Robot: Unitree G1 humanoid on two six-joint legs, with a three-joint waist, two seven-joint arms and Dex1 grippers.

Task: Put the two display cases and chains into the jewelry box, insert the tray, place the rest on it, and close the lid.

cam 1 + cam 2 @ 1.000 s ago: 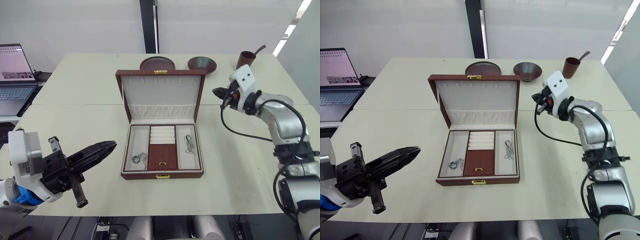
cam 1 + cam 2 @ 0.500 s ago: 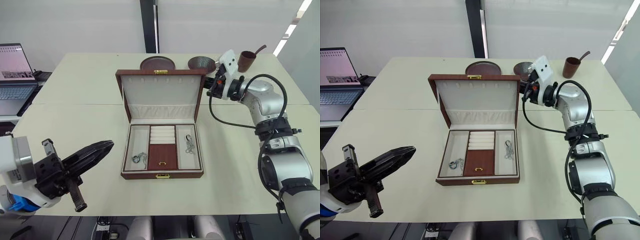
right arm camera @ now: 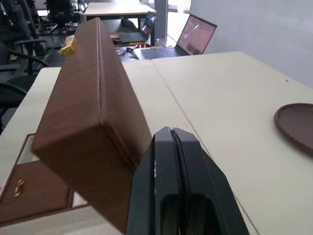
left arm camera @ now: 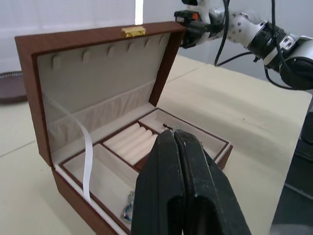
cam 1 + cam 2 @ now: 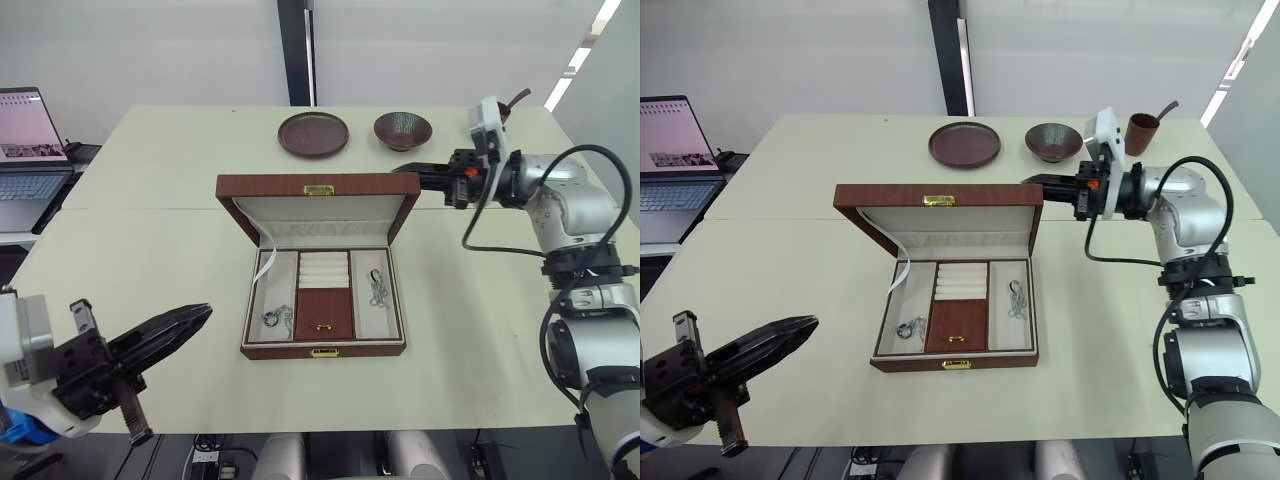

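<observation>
The jewelry box [image 5: 322,350] sits mid-table with its lid [image 5: 318,186] tilted slightly forward, still well open. My right gripper [image 5: 400,169] is shut, its tips against the back of the lid's upper right corner [image 3: 93,98]. Inside the box lies the tray [image 5: 322,312], with ring rolls and a brown panel with a gold pull. One of the chains [image 5: 279,318] lies in its left compartment and another [image 5: 378,288] in its right one. The display cases are hidden. My left gripper [image 5: 203,313] is shut and empty, well above the table's front left, apart from the box.
A brown plate [image 5: 313,133] and a dark bowl [image 5: 402,129] stand behind the box. A brown cup with a spoon [image 5: 1141,133] is at the far right. A laptop [image 5: 25,140] sits on a desk to the left. A white ribbon strap [image 5: 262,262] hangs inside the lid's left side.
The lid has swung a little forward from upright, with my right gripper following its top right corner. My left gripper has drifted slightly down and left.
</observation>
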